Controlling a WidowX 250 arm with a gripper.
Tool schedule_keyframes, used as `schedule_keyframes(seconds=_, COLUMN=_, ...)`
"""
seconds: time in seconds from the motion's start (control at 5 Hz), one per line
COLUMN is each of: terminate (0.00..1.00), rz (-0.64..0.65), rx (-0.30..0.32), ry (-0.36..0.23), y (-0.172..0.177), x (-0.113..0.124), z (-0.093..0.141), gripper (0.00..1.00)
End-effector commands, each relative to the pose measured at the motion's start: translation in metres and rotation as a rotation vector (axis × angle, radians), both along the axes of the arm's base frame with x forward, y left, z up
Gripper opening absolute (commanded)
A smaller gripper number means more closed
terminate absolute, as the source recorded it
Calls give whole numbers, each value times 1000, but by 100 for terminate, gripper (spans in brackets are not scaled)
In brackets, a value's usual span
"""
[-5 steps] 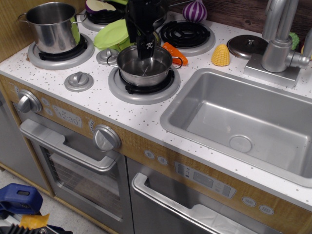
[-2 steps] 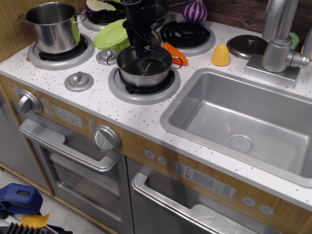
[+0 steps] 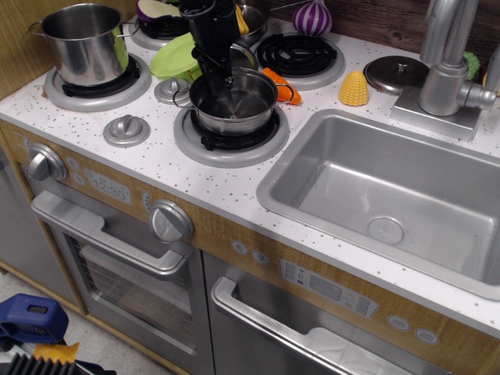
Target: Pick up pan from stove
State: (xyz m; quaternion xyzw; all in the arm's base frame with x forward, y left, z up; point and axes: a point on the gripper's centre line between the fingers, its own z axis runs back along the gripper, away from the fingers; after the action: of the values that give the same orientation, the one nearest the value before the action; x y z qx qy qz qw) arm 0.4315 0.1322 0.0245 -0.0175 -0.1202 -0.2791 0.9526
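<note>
The pan (image 3: 234, 105), a small shallow shiny steel pot with thin loop handles, is over the front-right burner (image 3: 231, 145) of the stove (image 3: 156, 162). My black gripper (image 3: 219, 72) comes down from above onto the pan's back-left rim. Its fingers look closed on that rim. The pan seems slightly raised and shifted off the coil. The fingertips are partly hidden behind the rim.
A taller steel pot (image 3: 82, 43) stands on the front-left burner. A green plate (image 3: 176, 56), an orange toy (image 3: 280, 83), yellow corn (image 3: 353, 88), a flat steel lid (image 3: 397, 73) and a purple onion (image 3: 312, 17) lie around. The grey sink (image 3: 391, 180) and faucet (image 3: 445, 62) are to the right.
My gripper has moved left and back from inside the pan to its back-left rim. The pan has shifted slightly up and to the right.
</note>
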Motion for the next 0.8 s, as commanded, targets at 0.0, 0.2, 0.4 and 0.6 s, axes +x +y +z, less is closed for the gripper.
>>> schedule_keyframes(seconds=0.0, terminate=0, rz=-24, rx=86, ry=-44, y=0, x=8, z=42, gripper=0)
schedule_keyframes(seconds=0.2, terminate=0, rz=-44, rx=118, ry=-21, y=-1, x=10, z=63, gripper=0)
schedule_keyframes(seconds=0.4, terminate=0, rz=-59, rx=144, ry=7, y=-2, x=10, z=80, gripper=0)
schedule_keyframes(seconds=0.6, terminate=0, rz=-57, rx=163, ry=22, y=-3, x=4, z=94, gripper=0)
